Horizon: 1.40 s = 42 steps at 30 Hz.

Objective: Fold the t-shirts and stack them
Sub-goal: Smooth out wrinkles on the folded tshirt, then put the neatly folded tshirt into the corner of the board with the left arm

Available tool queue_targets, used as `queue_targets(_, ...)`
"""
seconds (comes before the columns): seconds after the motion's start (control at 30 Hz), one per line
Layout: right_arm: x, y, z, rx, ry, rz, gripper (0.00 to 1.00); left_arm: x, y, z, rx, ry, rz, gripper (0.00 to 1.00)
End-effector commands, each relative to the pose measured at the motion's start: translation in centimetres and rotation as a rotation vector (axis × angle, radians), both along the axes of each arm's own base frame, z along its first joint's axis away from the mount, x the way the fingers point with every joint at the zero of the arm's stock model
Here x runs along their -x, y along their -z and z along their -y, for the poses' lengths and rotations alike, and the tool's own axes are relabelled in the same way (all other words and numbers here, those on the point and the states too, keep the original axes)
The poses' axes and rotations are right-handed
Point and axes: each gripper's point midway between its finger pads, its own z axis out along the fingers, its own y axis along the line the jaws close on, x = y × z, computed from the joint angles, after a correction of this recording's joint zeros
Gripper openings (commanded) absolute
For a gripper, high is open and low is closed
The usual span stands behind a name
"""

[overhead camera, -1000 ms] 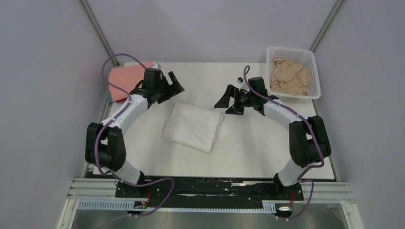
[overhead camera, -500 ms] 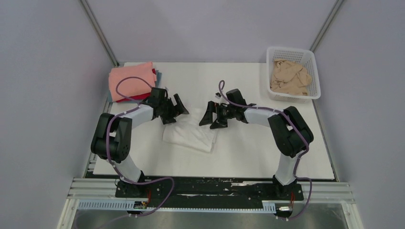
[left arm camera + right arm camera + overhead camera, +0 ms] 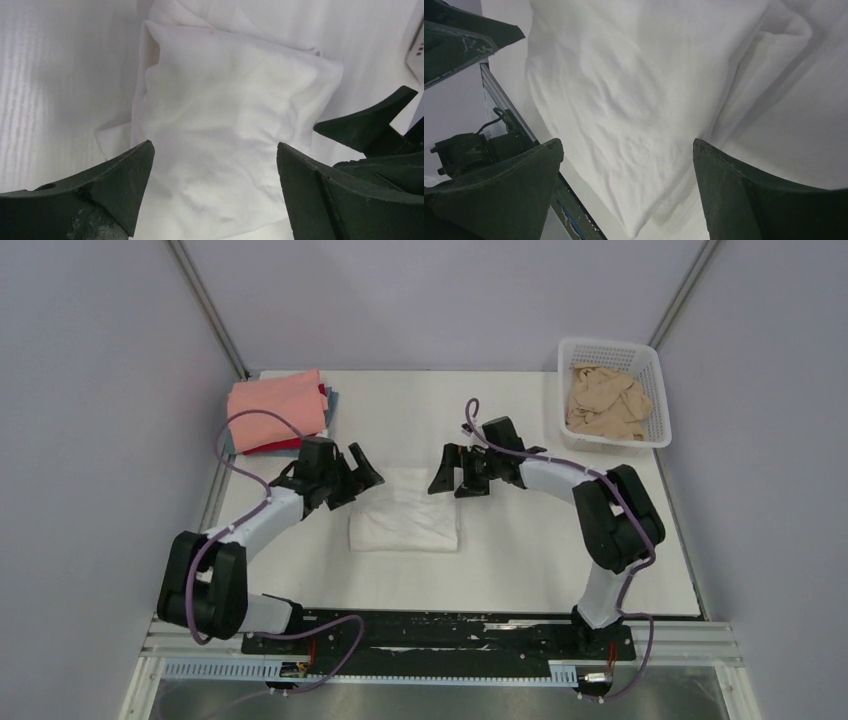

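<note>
White folded shirt [image 3: 405, 520] sits below spread, empty left fingers [image 3: 362, 465] at 10 o'clock and right fingers [image 3: 441, 472] at 1 o'clock; uneven pinching could unfold it.

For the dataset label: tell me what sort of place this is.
Probably a robotics lab test cell: plain grey walls enclose a white table, and the left arm and right arm are mounted on a metal rail.

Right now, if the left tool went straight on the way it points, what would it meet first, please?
Most likely the folded white t-shirt, which fills the gap between the fingers of the open left tool; how far off it lies is unclear.
</note>
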Motion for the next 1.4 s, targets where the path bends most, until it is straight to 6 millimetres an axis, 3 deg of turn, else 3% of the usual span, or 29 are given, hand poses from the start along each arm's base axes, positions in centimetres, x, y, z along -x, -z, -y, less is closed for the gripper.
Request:
queue_targets(0.0,-0.3,-5.2,2.2,0.030,0.037,0.206,1.00,0.4,-2.9,-3.4,-0.115,-0.131,0.102,1.00)
queue_targets(0.17,2.1,-4.9,4.4,0.054,0.086,0.201,1.00,1.4,-1.3,-5.7,-0.205,-0.197,0.066,1.00)
queue_targets(0.53,4.3,-5.7,8.0,0.063,0.163,0.236,1.00,1.2,3.9,-2.5,-0.152,-0.047,-0.142,0.97)
queue_targets(0.73,4.0,-6.1,10.4,0.061,0.225,0.241,1.00,1.5,5.5,0.7,-0.093,0.030,-0.181,0.77)
queue_targets(0.87,4.1,-6.3,11.2,0.050,0.237,0.245,1.00,1.9,7.1,1.5,-0.157,0.026,-0.235,0.59)
queue_targets(0.9,4.2,-6.4,11.4,0.051,0.241,0.250,1.00,1.2,6.9,1.3,-0.197,0.008,-0.220,0.56)
queue_targets(0.93,4.2,-6.4,11.6,0.054,0.249,0.251,1.00,2.0,7.8,1.4,-0.246,0.016,-0.259,0.47)
queue_targets(0.97,4.2,-6.3,11.9,0.057,0.253,0.251,1.00,1.0,7.5,0.9,-0.308,-0.016,-0.234,0.41)
queue_targets(1.0,4.2,-6.3,12.1,0.061,0.258,0.254,1.00,1.0,7.6,1.2,-0.362,-0.009,-0.253,0.27)
queue_targets(1.07,4.5,-6.0,12.6,0.074,0.269,0.249,1.00,0.2,7.7,-0.1,-0.512,-0.053,-0.243,0.03)
queue_targets(1.17,4.8,-5.8,13.2,0.092,0.273,0.258,1.00,-1.5,6.9,-0.9,-0.628,-0.054,-0.218,0.00)
queue_targets(1.23,4.9,-5.7,13.7,0.103,0.288,0.268,1.00,-3.2,5.1,-2.2,-0.737,-0.076,-0.174,0.00)
queue_targets(1.37,5.0,-5.9,14.5,0.134,0.306,0.304,1.00,-8.9,-1.1,-4.6,-0.955,-0.142,0.061,0.00)
